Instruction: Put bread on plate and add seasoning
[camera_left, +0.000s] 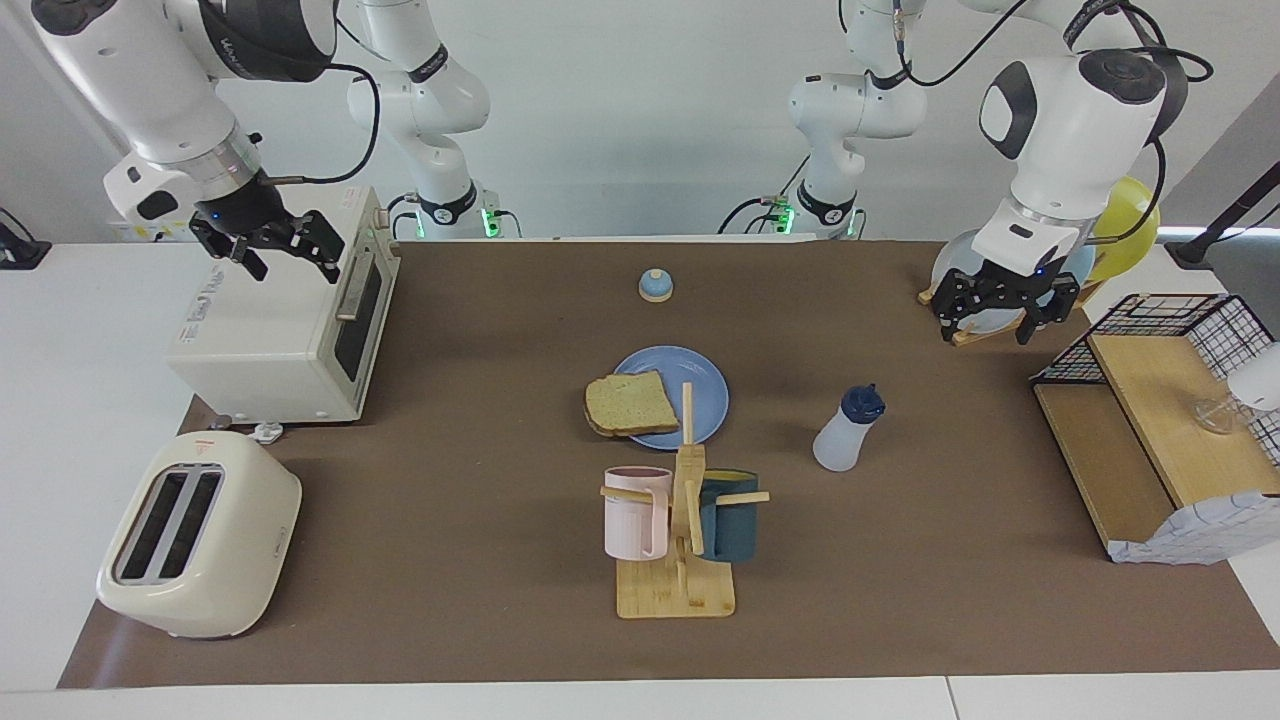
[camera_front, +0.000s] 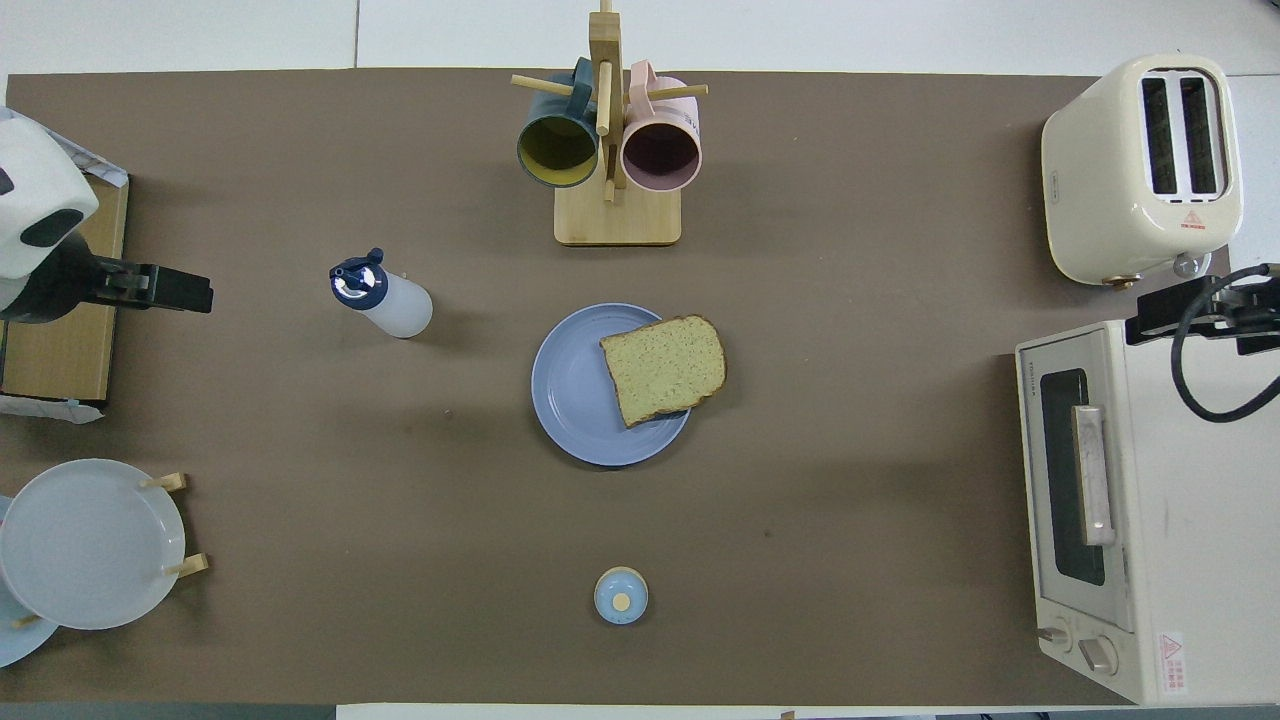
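Brown counter (camera_left: 450, 600) carries the bread (camera_left: 630, 404) on the plate (camera_left: 700, 385), seasoning (camera_left: 846, 430) beside it. Left gripper (camera_left: 1003, 315) and right gripper (camera_left: 268, 247), fully visible only from the facing camera, spread empty fingers.

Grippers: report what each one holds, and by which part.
Nothing is held. The left gripper is open over the left side of the counter; the right gripper is open over the oven.
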